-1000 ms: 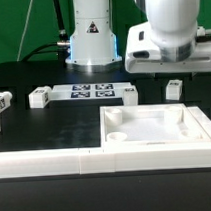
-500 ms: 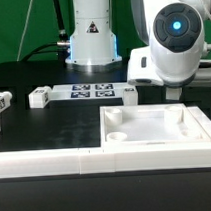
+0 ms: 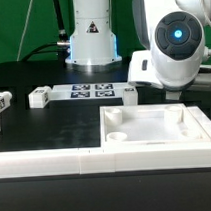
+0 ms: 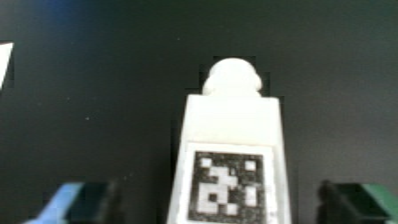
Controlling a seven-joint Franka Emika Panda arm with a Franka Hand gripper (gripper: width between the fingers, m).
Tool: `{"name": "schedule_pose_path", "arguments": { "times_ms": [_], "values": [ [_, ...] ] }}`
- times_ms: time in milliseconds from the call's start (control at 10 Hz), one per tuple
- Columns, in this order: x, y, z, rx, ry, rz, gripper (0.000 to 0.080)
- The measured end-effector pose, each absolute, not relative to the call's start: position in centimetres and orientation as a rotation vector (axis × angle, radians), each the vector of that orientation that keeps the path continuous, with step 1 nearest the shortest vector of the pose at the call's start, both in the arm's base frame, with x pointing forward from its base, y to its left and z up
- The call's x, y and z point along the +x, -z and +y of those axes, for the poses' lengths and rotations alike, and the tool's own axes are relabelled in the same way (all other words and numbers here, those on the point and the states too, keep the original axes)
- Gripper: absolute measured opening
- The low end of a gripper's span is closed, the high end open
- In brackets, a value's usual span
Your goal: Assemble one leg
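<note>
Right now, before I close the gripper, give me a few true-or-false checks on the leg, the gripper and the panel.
1. The gripper is open, with one finger on each side of the leg. True.
2. The leg already sits in a corner socket of the square panel. False: in the wrist view only the black table surrounds it, with no panel or socket near it.
3. The leg's face carries a black-and-white marker tag. True.
4. The marker board lies on top of the square panel. False: it lies on the table beyond the panel, apart from it.
</note>
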State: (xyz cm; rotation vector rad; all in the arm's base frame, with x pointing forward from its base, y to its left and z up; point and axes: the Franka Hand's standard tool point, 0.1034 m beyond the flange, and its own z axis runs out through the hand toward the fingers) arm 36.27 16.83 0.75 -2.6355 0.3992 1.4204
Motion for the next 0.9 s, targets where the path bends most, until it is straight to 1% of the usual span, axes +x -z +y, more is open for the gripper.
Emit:
{"name": "schedule_pose_path", "arguments": {
  "times_ms": [100,800,900],
  "values": [
    [36.3,-0.7,16.8,-2.635,-1.42,0.399,0.0285],
    [36.3,-0.8,16.8,-2.634,-1.419,0.397,0.0289],
    [36.7,-2.2,16.2,-2.616,-1.42,0.357,0.0289]
  ]
}}
